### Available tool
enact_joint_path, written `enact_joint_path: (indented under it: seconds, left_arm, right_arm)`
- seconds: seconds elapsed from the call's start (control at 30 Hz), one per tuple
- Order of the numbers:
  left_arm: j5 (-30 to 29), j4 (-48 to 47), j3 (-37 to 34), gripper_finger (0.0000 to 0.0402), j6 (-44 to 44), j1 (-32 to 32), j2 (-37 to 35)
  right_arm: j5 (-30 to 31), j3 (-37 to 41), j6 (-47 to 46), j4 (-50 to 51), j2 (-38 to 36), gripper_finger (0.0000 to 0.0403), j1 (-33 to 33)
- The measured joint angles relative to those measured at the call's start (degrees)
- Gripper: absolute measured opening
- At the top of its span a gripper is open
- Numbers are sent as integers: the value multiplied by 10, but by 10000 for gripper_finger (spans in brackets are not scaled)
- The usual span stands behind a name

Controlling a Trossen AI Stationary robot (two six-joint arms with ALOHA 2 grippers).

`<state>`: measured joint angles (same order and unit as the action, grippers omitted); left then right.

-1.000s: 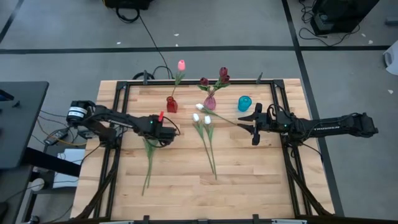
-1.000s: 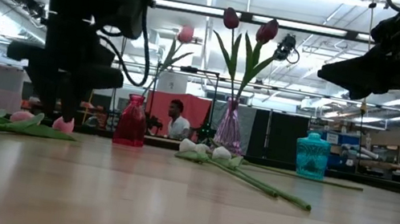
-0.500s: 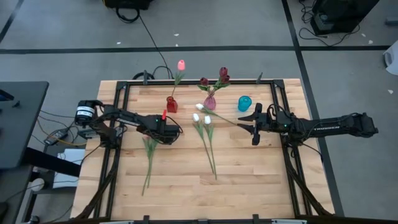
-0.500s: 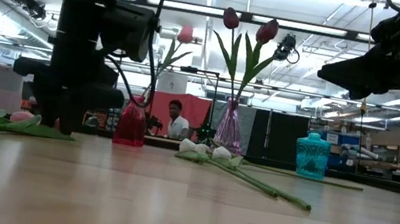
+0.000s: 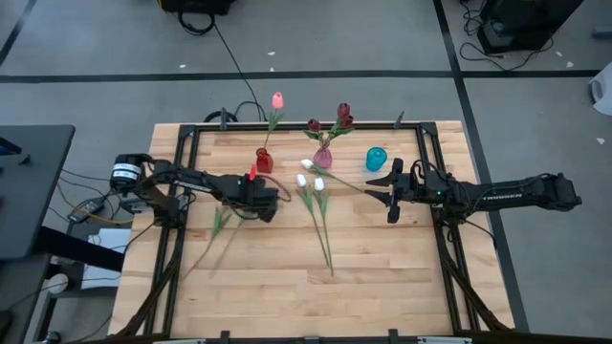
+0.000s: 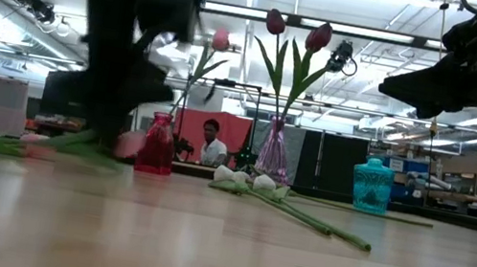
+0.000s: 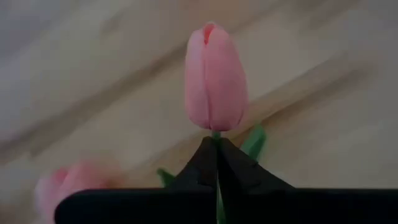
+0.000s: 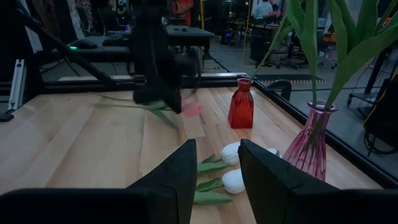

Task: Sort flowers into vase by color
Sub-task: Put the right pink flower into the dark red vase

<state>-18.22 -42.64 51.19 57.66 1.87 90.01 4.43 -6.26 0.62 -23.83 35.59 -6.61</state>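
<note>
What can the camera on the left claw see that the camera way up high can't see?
Only the left wrist view shows the pink tulip up close, its stem pinched between the left claw's shut fingers, and a second pink tulip lying on the wood behind.

Only the high view shows the whole table: the red vase, the pink vase, the teal vase, the white tulips and the open right claw waiting near the teal vase.

Both show the left claw and the wooden tabletop.
</note>
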Motion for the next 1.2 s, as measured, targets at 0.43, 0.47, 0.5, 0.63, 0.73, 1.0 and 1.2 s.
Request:
enact_joint_path:
  seconds: [0.43,0.47,0.5,0.63,0.73,1.0,1.2]
  left_arm:
    - [-331,200,48,1,-333,7,-224]
    - [-344,222,48,1,-364,13,-234]
    - [-349,252,48,1,-395,21,-243]
    - [-315,385,48,1,-502,61,-266]
    - [-272,464,48,1,-553,97,-270]
    - [-190,535,48,0,-573,172,-266]
    - [-170,560,48,0,-577,193,-266]
  right_arm:
    - [0,0,4,4,0,133,0]
    - [0,0,4,2,0,133,0]
    - [0,0,4,0,0,133,0]
    - [0,0,4,-5,1,133,0]
    - [0,0,0,-6,1,133,0]
    - [0,0,0,-5,1,133,0]
    - [0,0,0,-5,1,133,0]
